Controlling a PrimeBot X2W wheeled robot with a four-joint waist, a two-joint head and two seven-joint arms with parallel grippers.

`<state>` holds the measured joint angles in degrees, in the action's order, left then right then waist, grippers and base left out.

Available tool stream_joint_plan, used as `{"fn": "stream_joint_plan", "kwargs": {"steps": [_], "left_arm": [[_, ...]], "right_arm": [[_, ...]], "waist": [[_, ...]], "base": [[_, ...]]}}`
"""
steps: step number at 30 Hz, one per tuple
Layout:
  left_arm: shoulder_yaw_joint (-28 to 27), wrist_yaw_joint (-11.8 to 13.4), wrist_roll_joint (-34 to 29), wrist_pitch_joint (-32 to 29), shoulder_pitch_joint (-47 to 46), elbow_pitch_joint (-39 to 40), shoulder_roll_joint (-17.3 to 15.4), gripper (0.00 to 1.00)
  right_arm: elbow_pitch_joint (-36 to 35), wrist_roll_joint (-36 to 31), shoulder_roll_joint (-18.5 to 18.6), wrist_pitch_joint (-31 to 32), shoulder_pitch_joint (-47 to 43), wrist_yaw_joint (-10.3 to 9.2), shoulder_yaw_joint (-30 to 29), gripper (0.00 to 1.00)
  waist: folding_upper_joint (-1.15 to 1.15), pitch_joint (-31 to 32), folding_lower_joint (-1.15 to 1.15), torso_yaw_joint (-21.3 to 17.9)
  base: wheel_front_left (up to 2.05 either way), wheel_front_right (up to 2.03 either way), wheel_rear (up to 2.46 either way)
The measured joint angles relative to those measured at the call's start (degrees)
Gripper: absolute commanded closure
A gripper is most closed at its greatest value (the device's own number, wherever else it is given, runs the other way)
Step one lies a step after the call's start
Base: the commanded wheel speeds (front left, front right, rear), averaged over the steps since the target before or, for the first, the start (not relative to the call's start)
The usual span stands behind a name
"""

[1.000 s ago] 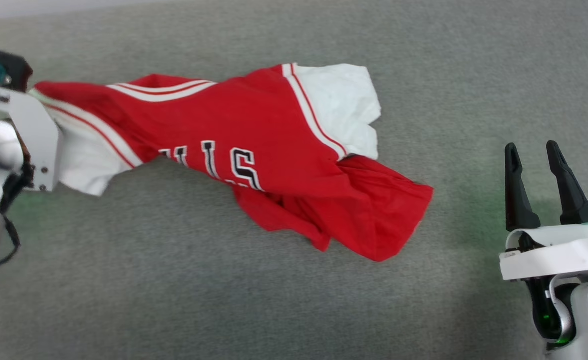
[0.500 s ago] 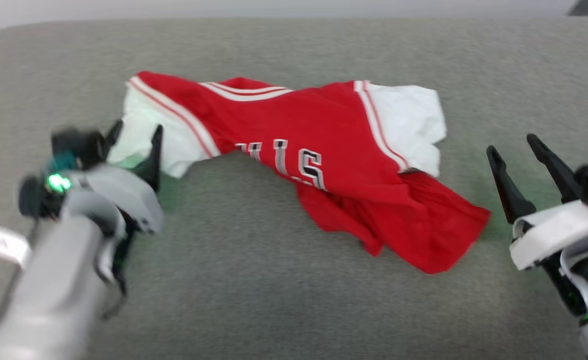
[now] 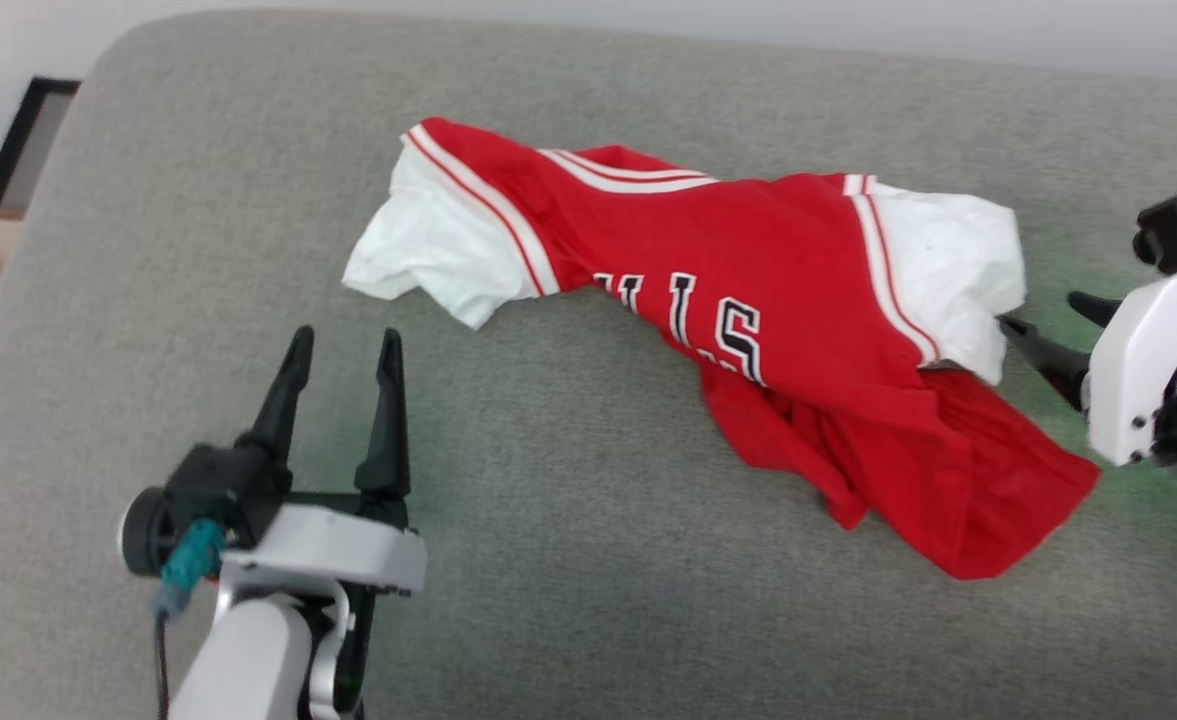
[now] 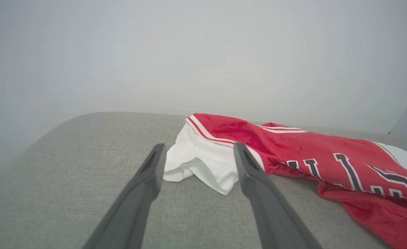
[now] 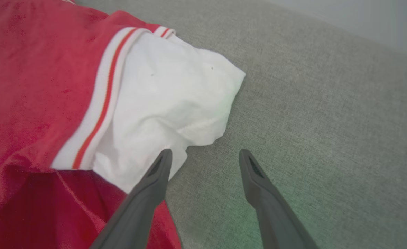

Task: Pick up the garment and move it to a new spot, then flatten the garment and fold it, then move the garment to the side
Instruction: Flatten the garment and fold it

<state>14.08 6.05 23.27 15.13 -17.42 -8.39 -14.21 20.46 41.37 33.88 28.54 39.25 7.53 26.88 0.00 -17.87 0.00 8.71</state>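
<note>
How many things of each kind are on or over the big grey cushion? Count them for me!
Shirts: 1, the red and white shirt
Robot grippers: 2, the left gripper and the right gripper, both open
Total on or over the grey cushion: 3

Garment (image 3: 798,250) — soft knit cloth, matt. The red body is faintly fuzzy, the white sleeves smoother and creased. Lettering stitched or printed: cannot tell.
Surface (image 3: 568,580): grey woven upholstery cloth, coarse grain, matt.
Left end effector (image 3: 345,338), lower left, and right end effector (image 3: 1043,310), right edge — fingers (image 4: 144,193) dark smooth matt plastic. Casing (image 3: 1133,370) white plastic, slight sheen.
</note>
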Motion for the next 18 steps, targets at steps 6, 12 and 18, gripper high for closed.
{"fn": "stream_joint_plan", "kwargs": {"steps": [6, 12, 18], "left_arm": [[-3.67, -3.68, -8.38, 0.00, 3.15, 5.00, 4.86, 0.00], [-5.90, -6.93, -13.10, 0.01, 3.28, 6.92, 9.00, 0.00], [-7.22, -9.12, -14.55, 0.00, 3.04, 5.97, 10.60, 0.00]], "right_arm": [[6.31, 4.28, 1.11, 9.75, 7.42, 0.00, 1.22, 0.00], [12.32, 4.01, 0.09, 15.67, 13.67, 0.00, 3.30, 0.00], [16.00, 3.55, -0.55, 17.69, 17.55, -0.01, 4.91, 0.00]], "waist": [[0.00, -1.98, 0.00, 1.76], [0.00, -4.63, 0.00, 3.37], [0.00, -6.31, 0.00, 5.19]], "base": [[0.00, 0.00, 0.00], [0.00, 0.00, 0.00], [0.00, 0.00, 0.00]]}}
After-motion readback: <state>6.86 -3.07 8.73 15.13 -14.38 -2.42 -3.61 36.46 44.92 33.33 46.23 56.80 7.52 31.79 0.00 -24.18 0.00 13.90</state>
